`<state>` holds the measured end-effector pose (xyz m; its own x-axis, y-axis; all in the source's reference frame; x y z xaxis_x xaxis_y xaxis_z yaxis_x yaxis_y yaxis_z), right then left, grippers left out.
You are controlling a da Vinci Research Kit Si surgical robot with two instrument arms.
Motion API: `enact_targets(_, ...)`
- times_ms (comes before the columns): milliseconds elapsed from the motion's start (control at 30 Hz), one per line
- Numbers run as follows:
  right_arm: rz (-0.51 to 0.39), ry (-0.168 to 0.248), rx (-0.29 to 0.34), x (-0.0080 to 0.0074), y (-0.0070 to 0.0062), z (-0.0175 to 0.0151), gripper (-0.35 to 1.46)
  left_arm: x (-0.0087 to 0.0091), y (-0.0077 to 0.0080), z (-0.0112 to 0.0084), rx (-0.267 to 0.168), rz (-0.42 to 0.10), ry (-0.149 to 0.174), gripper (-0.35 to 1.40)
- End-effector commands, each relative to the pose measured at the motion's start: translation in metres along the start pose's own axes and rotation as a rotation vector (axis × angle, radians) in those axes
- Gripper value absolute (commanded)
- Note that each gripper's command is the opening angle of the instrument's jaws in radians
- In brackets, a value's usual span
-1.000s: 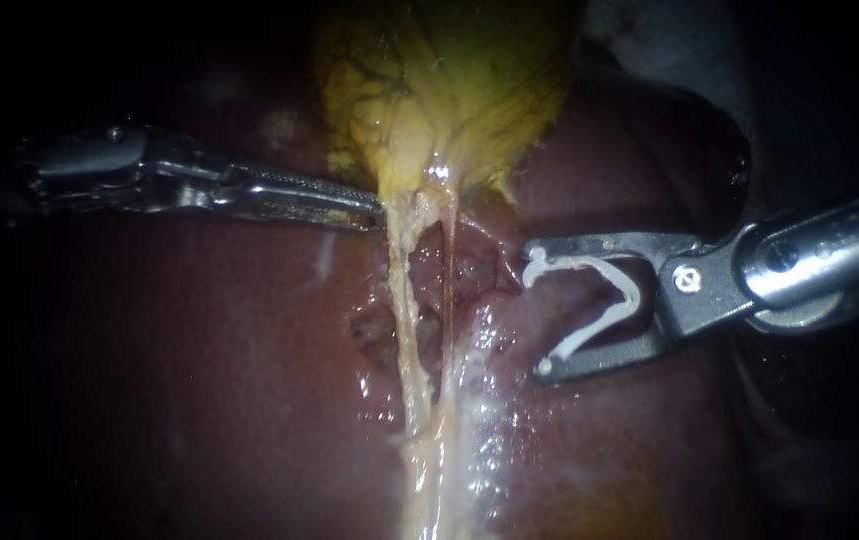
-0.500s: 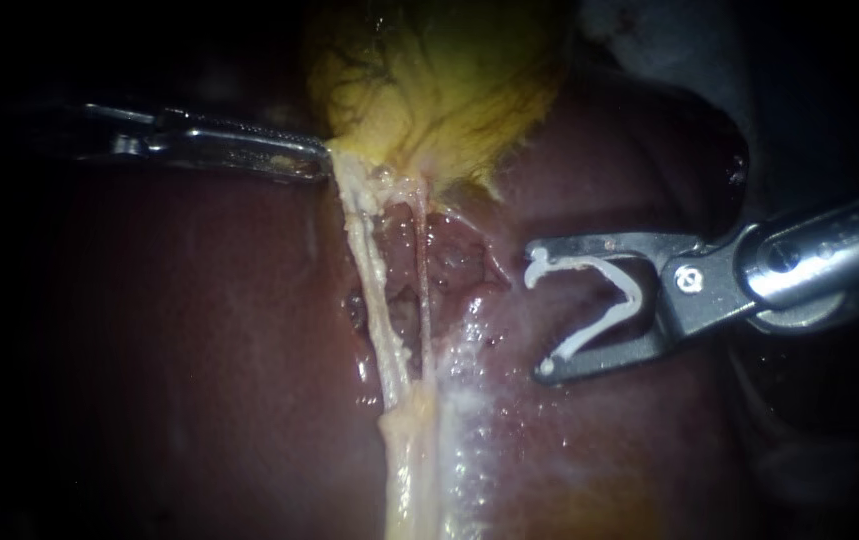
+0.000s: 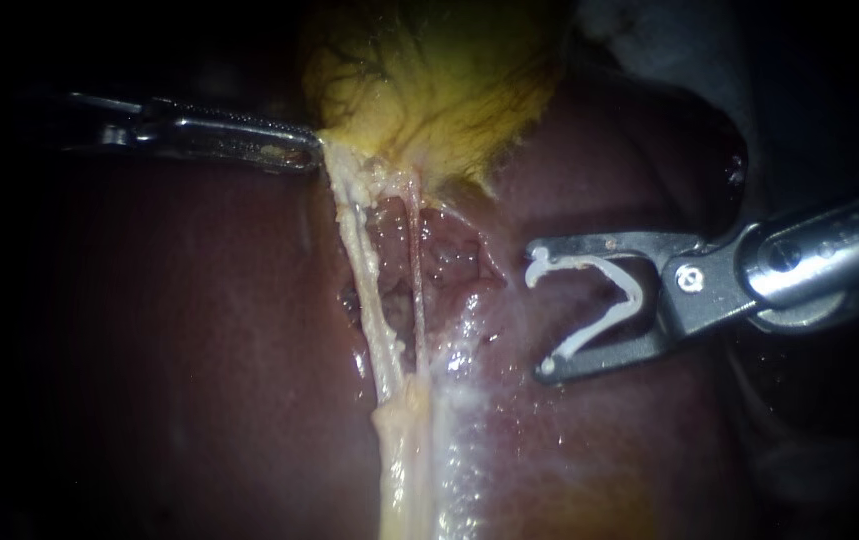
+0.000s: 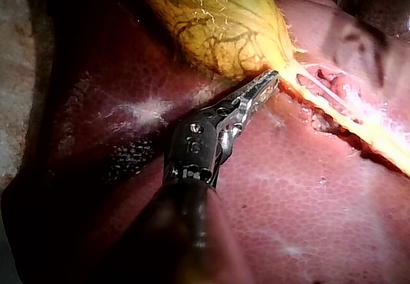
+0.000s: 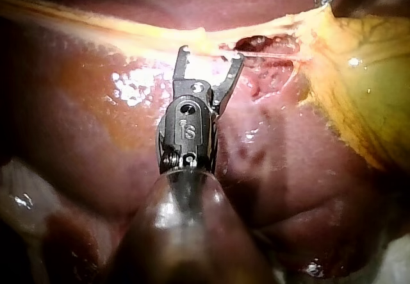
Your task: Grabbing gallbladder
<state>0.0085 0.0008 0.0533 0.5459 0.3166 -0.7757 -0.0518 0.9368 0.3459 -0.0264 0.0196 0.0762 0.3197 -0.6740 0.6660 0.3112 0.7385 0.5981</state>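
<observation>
The gallbladder (image 3: pixel 429 90) sits at top centre of the endoscope view. The left instrument (image 3: pixel 307 153) comes in level from the left, its hand clamped on the yellow neck. The right instrument (image 3: pixel 539 310) holds a clip (image 3: pixel 631 295) further off, at lower right.

Slim bright steel with fine-ridged jaws and a dark, screw-pinned wrist on the left instrument (image 3: pixel 311 155), and over on the right instrument (image 3: pixel 539 312) broad flat grey jaws, one round pale pivot screw, then a polished rounded collar.
</observation>
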Motion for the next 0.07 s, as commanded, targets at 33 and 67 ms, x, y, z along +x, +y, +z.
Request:
enact_targets(33, 0.000, 0.000, 0.000, 0.0000, 0.0000, 0.0000, 0.58, 0.0000, 0.0000, 0.0001, -0.001, 0.000, 0.000, -0.35)
enact_targets(67, 0.000, 0.000, 0.000, 0.0000, 0.0000, 0.0000, 0.58, 0.0001, 0.0000, 0.0001, -0.001, 0.000, 0.000, -0.35)
